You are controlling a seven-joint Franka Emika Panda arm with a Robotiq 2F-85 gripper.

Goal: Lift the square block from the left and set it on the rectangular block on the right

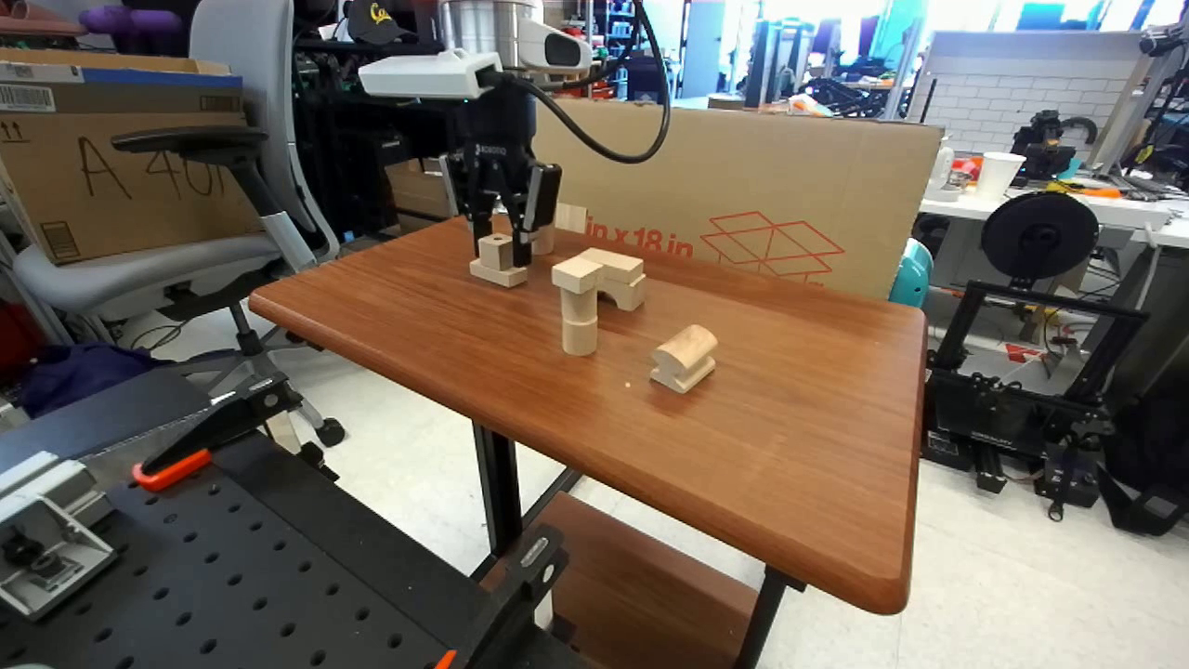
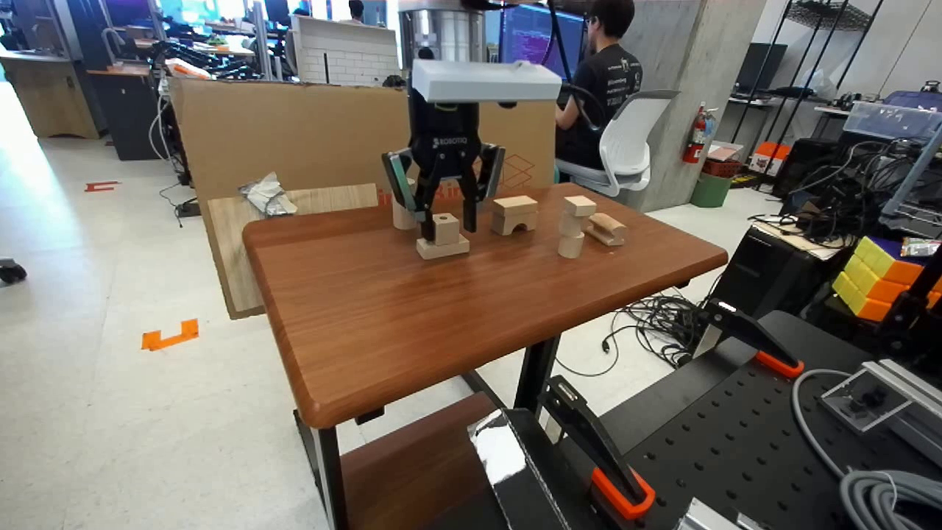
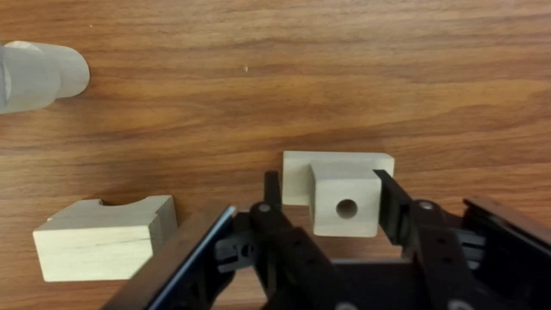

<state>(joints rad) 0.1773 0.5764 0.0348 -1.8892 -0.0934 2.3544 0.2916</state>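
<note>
Cardboard sheet (image 1: 808, 177): red-printed, upright behind the table (image 1: 799, 437); partly blocked by the gripper (image 2: 449, 225).
Table: brown, bearing the blocks.
Gripper: fingers (image 3: 271, 189) apart, astride the cube (image 3: 346, 189); gap on one side in the wrist view, contact on the other cannot be told.
Post stack (image 1: 579, 309): two round pieces, flat cap (image 1: 578, 273); cut off by the wrist view's edge.
Arch block (image 1: 632, 295): flat block (image 1: 613, 261) on top; partly behind the post stack in an exterior view.
Rounded block (image 1: 689, 348): well apart from the gripper; number of pieces unclear.
Round post (image 2: 402, 218): partly behind the gripper; top hard to make out.
Slab (image 3: 295, 189): flat on the table, partly covered.
Cube: on the slab, hole in upper face.
</note>
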